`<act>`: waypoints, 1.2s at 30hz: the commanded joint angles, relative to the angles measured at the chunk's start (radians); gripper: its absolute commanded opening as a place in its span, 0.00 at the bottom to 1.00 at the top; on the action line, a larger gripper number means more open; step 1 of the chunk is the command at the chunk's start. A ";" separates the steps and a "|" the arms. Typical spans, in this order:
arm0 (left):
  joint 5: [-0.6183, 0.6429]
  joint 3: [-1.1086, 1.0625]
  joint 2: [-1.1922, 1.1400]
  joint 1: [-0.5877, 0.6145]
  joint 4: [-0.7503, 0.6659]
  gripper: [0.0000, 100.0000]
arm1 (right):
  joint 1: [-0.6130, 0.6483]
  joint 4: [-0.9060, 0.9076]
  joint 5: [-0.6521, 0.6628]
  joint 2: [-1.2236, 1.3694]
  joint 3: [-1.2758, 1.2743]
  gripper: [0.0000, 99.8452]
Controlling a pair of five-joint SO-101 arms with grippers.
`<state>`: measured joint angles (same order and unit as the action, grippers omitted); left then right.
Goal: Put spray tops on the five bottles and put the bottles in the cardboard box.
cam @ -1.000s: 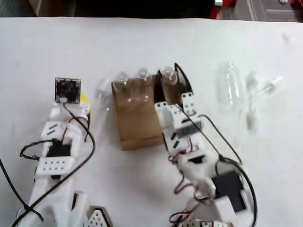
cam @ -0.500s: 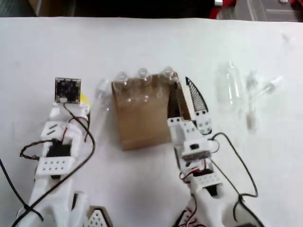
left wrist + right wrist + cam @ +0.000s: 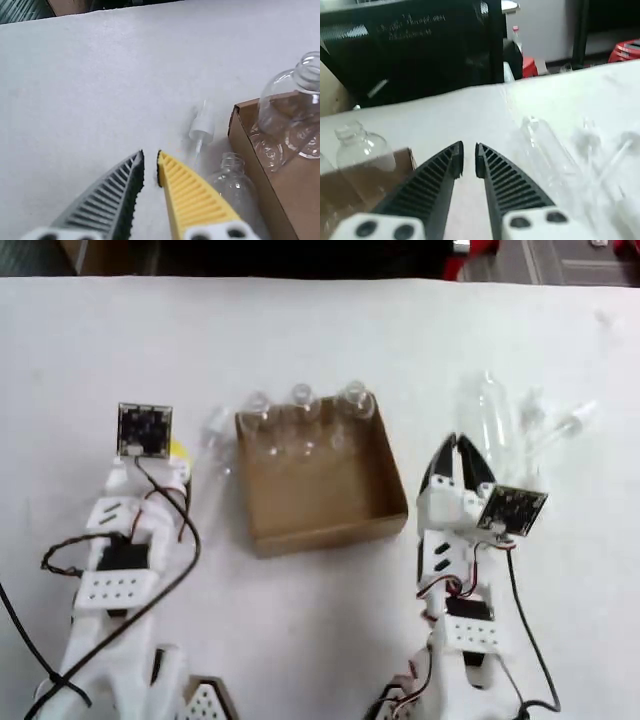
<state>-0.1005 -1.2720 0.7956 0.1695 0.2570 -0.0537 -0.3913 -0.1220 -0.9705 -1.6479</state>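
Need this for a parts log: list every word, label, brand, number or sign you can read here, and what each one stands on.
Dark panel behind the table: faint pale lettering, too blurred to read.
Cardboard box: no print to be seen.
Clear bottles: no labels or print to be seen.
Nothing in these views can be read.

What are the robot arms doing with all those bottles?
They're on a packing job. Three bottles stand in the cardboard box, no spray tops on. The right gripper hovers empty near a lying bottle. The left gripper is empty too, beside another loose bottle and a spray top.
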 commanded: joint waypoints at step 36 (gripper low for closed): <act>-0.204 1.056 -0.843 -0.099 1.162 0.15 | -0.016 0.087 -0.012 0.036 0.035 0.14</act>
<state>-0.3460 -0.2317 -0.1235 0.0806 1.4446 -0.0568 -0.3069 -0.1266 -0.9429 -1.6479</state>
